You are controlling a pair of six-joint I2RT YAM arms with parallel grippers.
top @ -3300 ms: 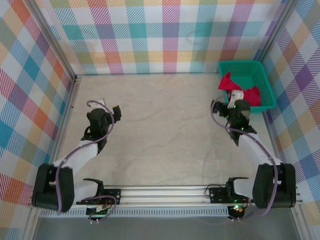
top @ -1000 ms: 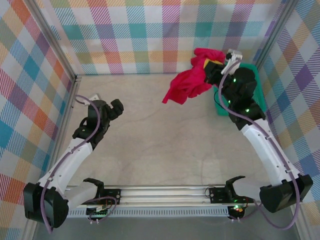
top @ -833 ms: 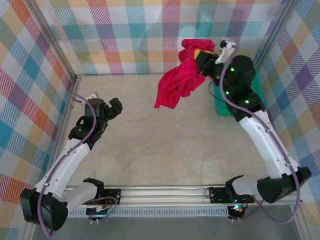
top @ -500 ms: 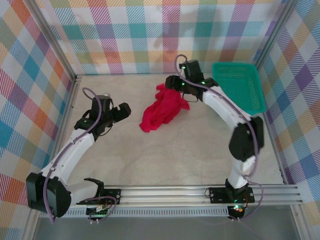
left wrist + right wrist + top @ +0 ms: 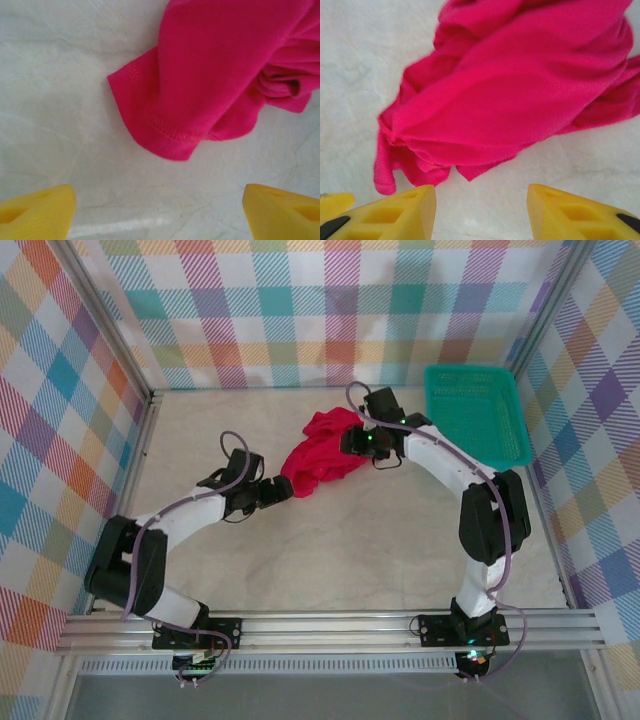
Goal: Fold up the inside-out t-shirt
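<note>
The inside-out t-shirt [image 5: 320,455] lies as a crumpled bright red heap on the table, a little behind its middle. My left gripper [image 5: 272,490] is just off the heap's lower left end. In the left wrist view its yellow fingertips [image 5: 35,210] stand wide apart over bare table, with a stitched hem of the t-shirt [image 5: 215,75] ahead of them. My right gripper [image 5: 352,443] hovers at the heap's right side. Its jaws are open and hold nothing, and the t-shirt [image 5: 520,90] lies just beyond its fingers [image 5: 395,210].
A teal plastic basket [image 5: 475,415] stands empty at the back right corner. Plaid walls close off the back and both sides. A metal rail [image 5: 330,625] runs along the near edge.
The right arm lifted the t-shirt out of the basket, swung it left, laid it on the table and opened. The left arm reached right, up to the heap.
</note>
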